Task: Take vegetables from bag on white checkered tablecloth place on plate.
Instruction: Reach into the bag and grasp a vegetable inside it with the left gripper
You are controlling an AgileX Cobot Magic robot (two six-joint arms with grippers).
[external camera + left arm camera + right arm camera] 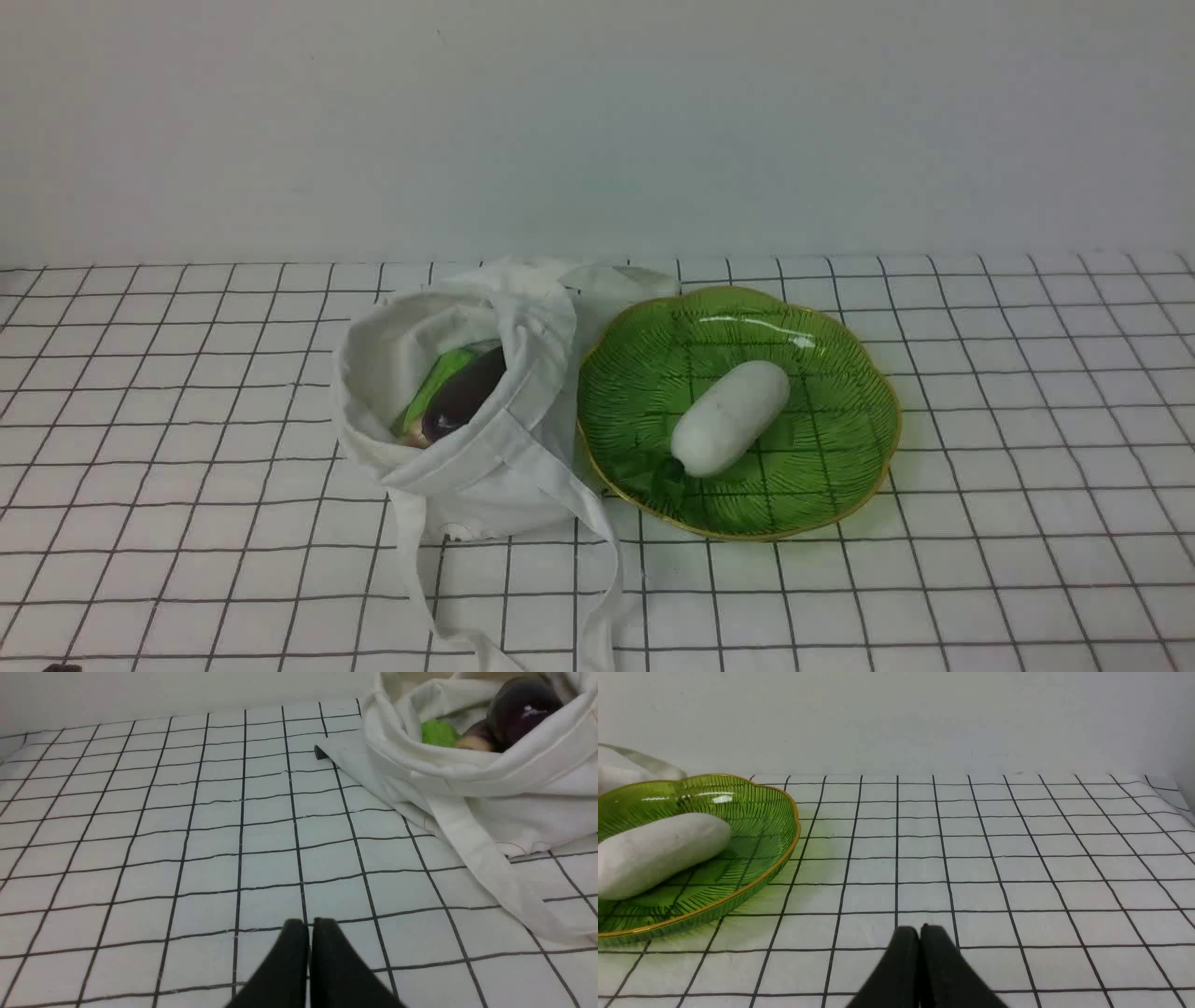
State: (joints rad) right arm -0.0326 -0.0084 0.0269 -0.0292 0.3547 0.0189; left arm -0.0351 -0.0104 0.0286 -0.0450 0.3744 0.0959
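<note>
1. Because nothing is being carried, the left fingers [292, 961] and right fingers [903, 966] are pressed shut and empty, low over the white checkered tablecloth [1027, 467].
2. Near the left fingers, the bag [485, 467] slumps open, holding the eggplant [464, 392] and green pieces [439, 375].
3. Just beside it, the plate [831, 476] carries the white vegetable [730, 417], likely the first one delivered.

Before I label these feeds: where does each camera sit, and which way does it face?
Front: between the arms, facing bag, plate and wall; hardly any robot shows.
Left wrist: on left arm, low, facing the bag; shut left gripper shows.
Right wrist: on right arm, low, facing the plate; shut right gripper shows.
Front and left wrist share the eggplant.
</note>
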